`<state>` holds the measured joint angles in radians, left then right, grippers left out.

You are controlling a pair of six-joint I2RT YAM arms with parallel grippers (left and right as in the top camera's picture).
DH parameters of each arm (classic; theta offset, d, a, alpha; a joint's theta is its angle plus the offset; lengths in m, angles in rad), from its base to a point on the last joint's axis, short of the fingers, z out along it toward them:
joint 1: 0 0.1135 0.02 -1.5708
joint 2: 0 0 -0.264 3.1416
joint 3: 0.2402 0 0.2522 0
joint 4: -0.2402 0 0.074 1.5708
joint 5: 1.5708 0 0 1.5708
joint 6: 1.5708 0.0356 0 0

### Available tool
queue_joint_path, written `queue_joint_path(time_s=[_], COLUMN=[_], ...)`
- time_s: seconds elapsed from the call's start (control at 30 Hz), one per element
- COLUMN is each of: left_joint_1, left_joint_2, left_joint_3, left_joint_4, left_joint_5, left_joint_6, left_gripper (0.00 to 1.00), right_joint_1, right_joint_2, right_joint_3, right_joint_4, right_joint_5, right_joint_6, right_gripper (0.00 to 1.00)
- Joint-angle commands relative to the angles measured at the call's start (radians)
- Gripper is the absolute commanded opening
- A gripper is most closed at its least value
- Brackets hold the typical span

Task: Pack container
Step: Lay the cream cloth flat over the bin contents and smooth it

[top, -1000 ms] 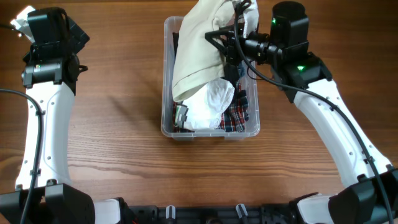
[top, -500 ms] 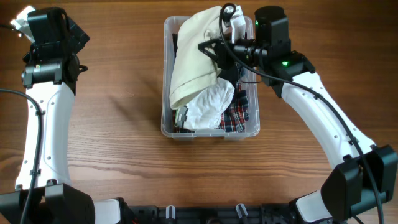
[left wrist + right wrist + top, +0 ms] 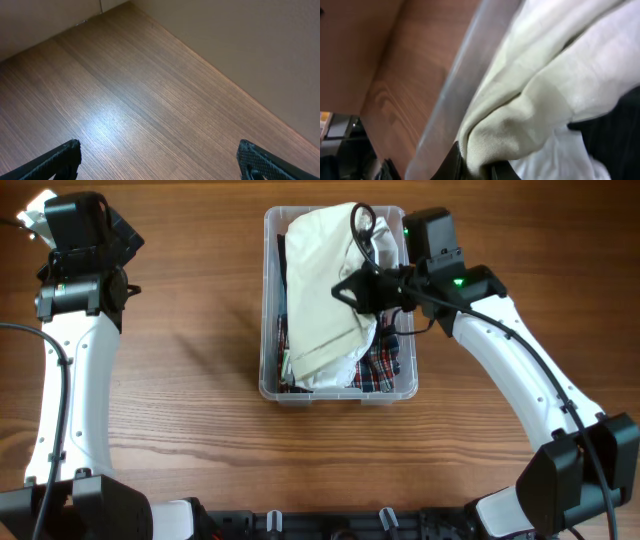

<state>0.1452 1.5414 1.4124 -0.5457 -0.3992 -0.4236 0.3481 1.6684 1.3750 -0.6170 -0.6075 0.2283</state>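
Right wrist view, nearest first: right gripper (image 3: 472, 167) is pinched tight on a fold of cream cloth (image 3: 520, 100), with only a small gap between the jaws. The weave is visible; it looks matte and soft and creases in thick folds. A dark striped fabric (image 3: 615, 145) sits beside it. Just behind is the rim of the container (image 3: 455, 90), smooth, clear and thick-edged, and past it the table (image 3: 385, 75).

Change over the last second: the cloth was bunched high at the far end of the bin, partly over the rim. It now lies flatter and longer along the bin, and the right gripper (image 3: 352, 288) has come inward and down over the middle. The white garment (image 3: 335, 375), which was mostly exposed, is now nearly covered, with only a crumpled edge showing.

Judgement: the cloth is in the bin and being pressed or laid down. Release and maybe a tuck seem to be what is left, since the pile looks higher than the rim.

The container (image 3: 268, 300) sits centre-table toward the far edge. It is a rectangular bin with rounded corners and see-through walls. Plaid cloth (image 3: 382, 365), red, blue and white, fills the near right corner.

The left gripper (image 3: 160, 159) is unchanged, well off to the left. Its jaws are spread wide with nothing between them, above bare wood-grain laminate with a glossy glare patch.
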Motion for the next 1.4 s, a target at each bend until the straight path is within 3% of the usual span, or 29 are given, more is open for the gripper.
queue_joint_path(time_s=[0.0, 0.27, 0.37, 0.43, 0.5, 0.6, 0.63, 0.7, 0.83, 0.97, 1.03, 1.1, 1.13, 1.37], left_joint_1=[0.004, 0.004, 0.004, 0.004, 0.004, 0.004, 0.004, 0.004, 0.004, 0.004, 0.004, 0.004, 0.004, 0.004], left_joint_2=[0.000, 0.000, 0.000, 0.000, 0.000, 0.000, 0.000, 0.000, 0.000, 0.000, 0.000, 0.000, 0.000, 0.000], left_joint_3=[-0.005, -0.005, -0.005, -0.005, -0.005, -0.005, -0.005, -0.005, -0.005, -0.005, -0.005, -0.005, -0.005, -0.005], left_joint_4=[0.003, 0.003, 0.003, 0.003, 0.003, 0.003, 0.003, 0.003, 0.003, 0.003, 0.003, 0.003, 0.003, 0.003], left_joint_5=[-0.014, -0.014, -0.014, -0.014, -0.014, -0.014, -0.014, -0.014, -0.014, -0.014, -0.014, -0.014, -0.014, -0.014], left_joint_6=[0.001, 0.001, 0.001, 0.001, 0.001, 0.001, 0.002, 0.001, 0.001, 0.001, 0.001, 0.001, 0.001, 0.001], left_gripper=[1.00, 1.00, 1.00, 1.00, 1.00, 1.00, 1.00, 1.00, 1.00, 1.00, 1.00, 1.00, 1.00, 1.00], right_joint_1=[0.005, 0.005, 0.005, 0.005, 0.005, 0.005, 0.005, 0.005, 0.005, 0.009, 0.018, 0.032, 0.037, 0.053], right_joint_2=[-0.003, -0.003, -0.003, -0.003, -0.003, -0.003, -0.003, -0.005, -0.022, -0.031, -0.031, -0.030, -0.028, 0.027], right_joint_3=[0.005, 0.005, 0.005, 0.005, 0.005, 0.005, 0.005, 0.005, 0.055, 0.165, 0.195, 0.192, 0.183, 0.078], right_joint_4=[-0.080, -0.238, -0.272, -0.286, -0.289, -0.278, -0.271, -0.254, -0.225, -0.234, -0.231, -0.210, -0.201, -0.161], right_joint_5=[0.071, 0.238, 0.312, 0.376, 0.426, 0.465, 0.466, 0.476, 0.507, 0.504, 0.504, 0.508, 0.511, 0.525], right_joint_6=[-0.019, -0.019, -0.018, -0.018, -0.019, -0.046, -0.059, -0.073, -0.072, -0.069, -0.069, -0.069, -0.066, -0.016], right_gripper=[0.05, 0.06, 0.11, 0.18, 0.47, 0.69, 0.76, 0.77, 0.72, 0.58, 0.40, 0.16, 0.11, 0.07])
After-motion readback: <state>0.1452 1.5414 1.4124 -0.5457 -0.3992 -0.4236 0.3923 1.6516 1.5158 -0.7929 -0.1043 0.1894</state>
